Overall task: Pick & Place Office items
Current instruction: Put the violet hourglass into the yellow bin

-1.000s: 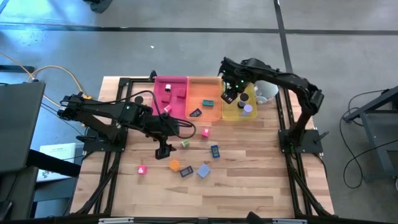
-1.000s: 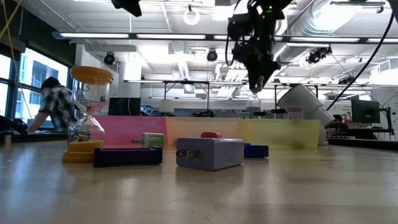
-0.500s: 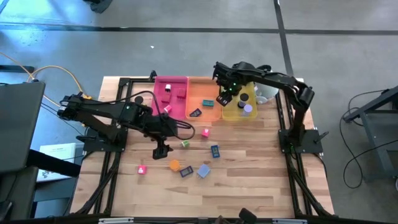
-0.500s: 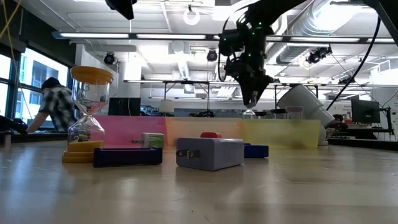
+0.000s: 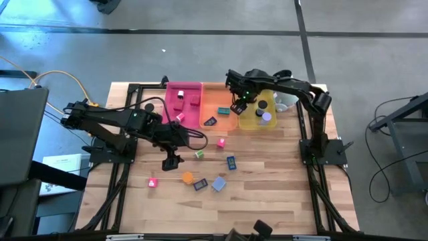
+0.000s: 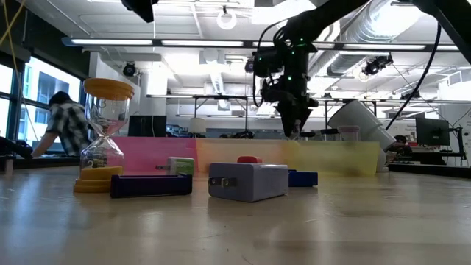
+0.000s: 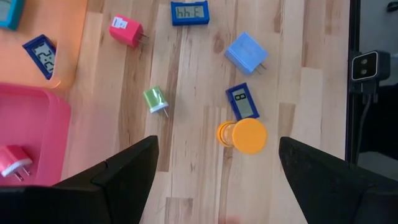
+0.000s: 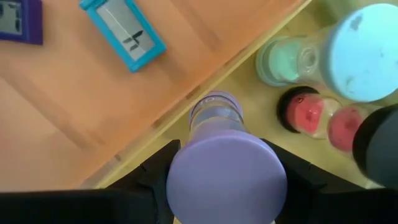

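The right claw [image 5: 235, 107] hangs over the seam between the orange tray [image 5: 219, 107] and the yellow tray [image 5: 249, 122], clenched on a purple hourglass [image 8: 225, 167] whose round cap fills its wrist view. Close around the hourglass in the yellow tray stand a pale blue-capped hourglass [image 8: 364, 53], a red one [image 8: 303, 112] and a black cap [image 8: 379, 144], crowding the space on that side. On the orange tray's floor lie a teal clock [image 8: 122, 30] and a dark blue clock [image 8: 17, 20]. A white cup [image 5: 286, 99] lies tipped just beyond the yellow tray.

The left claw [image 5: 171, 161] hovers over the counter [image 5: 267, 194] below the pink tray [image 5: 182, 97], released, fingers wide. Under it on the bare wood are an orange hourglass [image 7: 242, 135] standing upright and touching a small blue clock [image 7: 243, 102], a green plug [image 7: 153, 99], a red plug [image 7: 126, 31], a lavender adapter [image 7: 246, 52] and another blue clock [image 7: 189, 12]. A pink plug [image 7: 13, 162] rests in the pink tray.
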Robot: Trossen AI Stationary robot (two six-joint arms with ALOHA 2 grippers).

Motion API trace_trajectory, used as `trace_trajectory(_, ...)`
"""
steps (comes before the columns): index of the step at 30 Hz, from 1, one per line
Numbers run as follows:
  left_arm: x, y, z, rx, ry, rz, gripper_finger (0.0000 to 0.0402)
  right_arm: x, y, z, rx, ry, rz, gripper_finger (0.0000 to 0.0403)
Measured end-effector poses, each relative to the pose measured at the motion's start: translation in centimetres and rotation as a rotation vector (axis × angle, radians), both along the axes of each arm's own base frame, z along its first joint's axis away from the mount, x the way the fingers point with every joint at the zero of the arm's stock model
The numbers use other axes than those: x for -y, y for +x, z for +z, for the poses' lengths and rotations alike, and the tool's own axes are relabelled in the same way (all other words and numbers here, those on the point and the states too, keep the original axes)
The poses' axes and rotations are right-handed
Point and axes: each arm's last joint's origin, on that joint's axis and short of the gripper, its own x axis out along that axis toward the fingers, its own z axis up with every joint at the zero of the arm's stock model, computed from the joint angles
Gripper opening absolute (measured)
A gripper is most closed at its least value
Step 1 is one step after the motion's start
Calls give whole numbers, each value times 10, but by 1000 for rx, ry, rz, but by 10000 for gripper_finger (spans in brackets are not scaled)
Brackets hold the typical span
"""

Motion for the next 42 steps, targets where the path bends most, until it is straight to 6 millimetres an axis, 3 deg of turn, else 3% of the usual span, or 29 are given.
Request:
trace_trajectory(11, -1, -3, 3, 10, 4, 4, 324, 13, -9, -1, -11, 2, -38, 178)
trace_trajectory(26, -3, -3, 2, 10, 3, 15, 324, 16, -8, -1, 23, 3, -40, 178)
trace_trajectory(42, -9, -2, 2, 9, 4, 35, 324, 21, -3, -18, 9, 38, -20, 178)
